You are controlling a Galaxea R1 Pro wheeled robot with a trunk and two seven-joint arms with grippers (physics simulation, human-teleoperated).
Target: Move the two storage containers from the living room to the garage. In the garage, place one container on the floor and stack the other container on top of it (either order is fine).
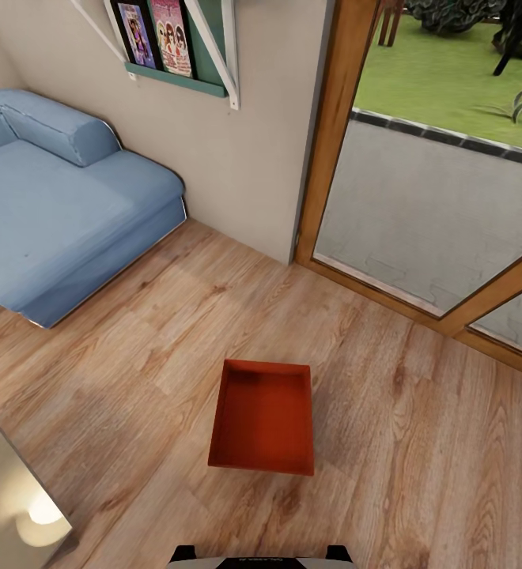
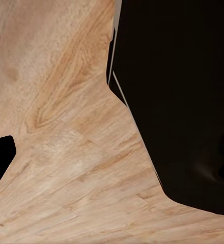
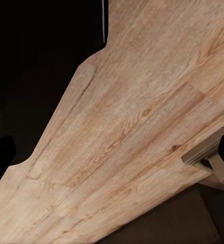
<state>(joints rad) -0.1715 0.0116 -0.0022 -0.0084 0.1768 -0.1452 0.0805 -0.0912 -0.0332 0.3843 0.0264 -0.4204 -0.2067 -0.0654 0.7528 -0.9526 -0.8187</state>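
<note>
One red-orange rectangular open-top storage container (image 1: 262,417) sits flat on the light wood plank floor (image 1: 134,371) of the living room, near the middle of the head view and just ahead of the robot's dark base edge (image 1: 261,557). The container is empty and nothing touches it.

To the far left stands a blue upholstered sectional sofa (image 1: 47,213) with a bolster cushion, its near corner well apart from the container. On the cream wall (image 1: 237,158) above the sofa hangs a green shelf with white brackets (image 1: 190,47) holding colourful picture covers. To the far right, a wooden-framed glass door (image 1: 332,142) gives onto grey paving (image 1: 427,197) and green grass (image 1: 443,71). At the near left edge is a pale glossy surface reflecting a bright light.

Both wrist views look over the wood plank floor (image 2: 66,152) (image 3: 142,127), bordered by large black robot body parts (image 2: 183,101) (image 3: 35,76). The opening of the left and right grippers cannot be determined.
</note>
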